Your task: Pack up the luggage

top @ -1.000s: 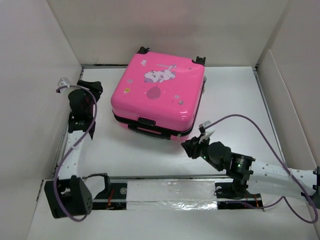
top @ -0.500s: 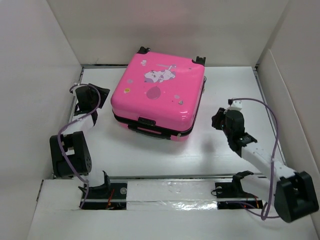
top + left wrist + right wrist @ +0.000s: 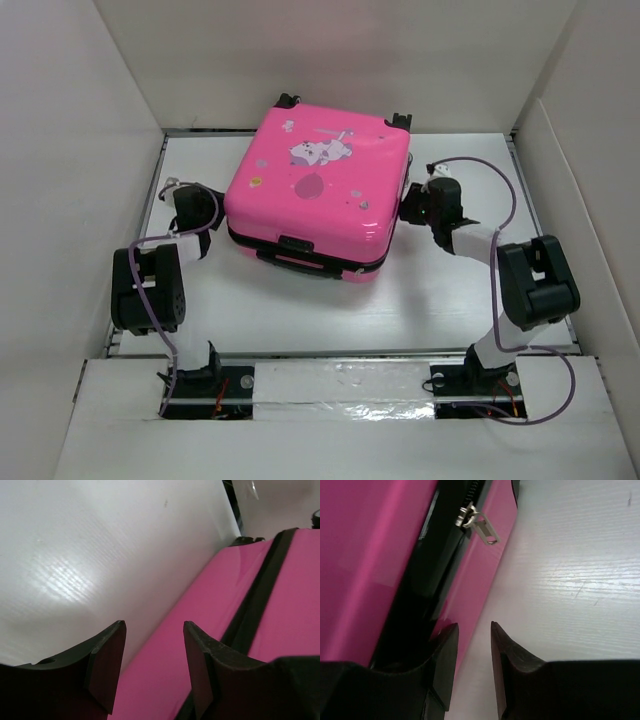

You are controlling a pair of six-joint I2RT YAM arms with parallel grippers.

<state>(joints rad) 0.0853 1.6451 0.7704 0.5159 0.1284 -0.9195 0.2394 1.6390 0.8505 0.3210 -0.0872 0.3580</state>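
The pink luggage [image 3: 315, 190] lies flat and closed on the table, cartoon print up, black wheels at its far side. My left gripper [image 3: 205, 208] is at its left side, open, with the pink shell [image 3: 200, 630] and black zipper trim [image 3: 255, 600] close in front of the fingers. My right gripper [image 3: 410, 205] is at its right side, open with a narrow gap, next to the pink shell [image 3: 365, 555]. A silver zipper pull [image 3: 480, 526] hangs from the black zipper band just ahead of it. Neither gripper holds anything.
White walls stand on the left, back and right of the white table [image 3: 440, 300]. A taped strip [image 3: 340, 385] runs along the near edge by the arm bases. The suitcase's black handle [image 3: 295, 245] faces the near side.
Both arms have swung in to the suitcase's flanks: the left gripper moved toward its left side, the right gripper up to its right side. The suitcase has not moved.
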